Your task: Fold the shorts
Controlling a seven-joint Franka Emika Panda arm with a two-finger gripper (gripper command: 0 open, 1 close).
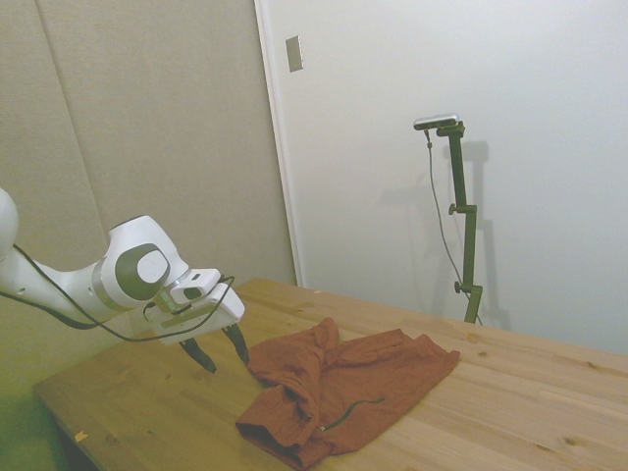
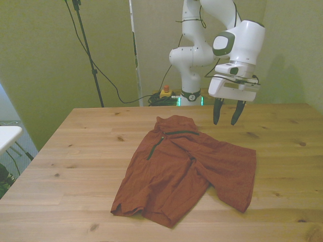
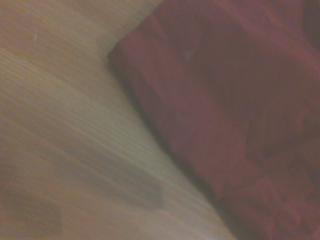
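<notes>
Shorts [image 2: 186,169] lie spread and wrinkled mid-worktop [image 2: 75,151], the waist end with the dark cord [image 2: 166,135] toward the robot, legs fanned toward the near edge. Pincer [image 2: 227,115] hangs above bare wood just beside the waist, on the front view's right; fingers apart, holding nothing. Wrist view: blurred fabric edge on wood. Judged step: approach for first grasp. Come down on an outer edge, pinch one layer only, lift low, and carry it across so the fold lands flat.
</notes>
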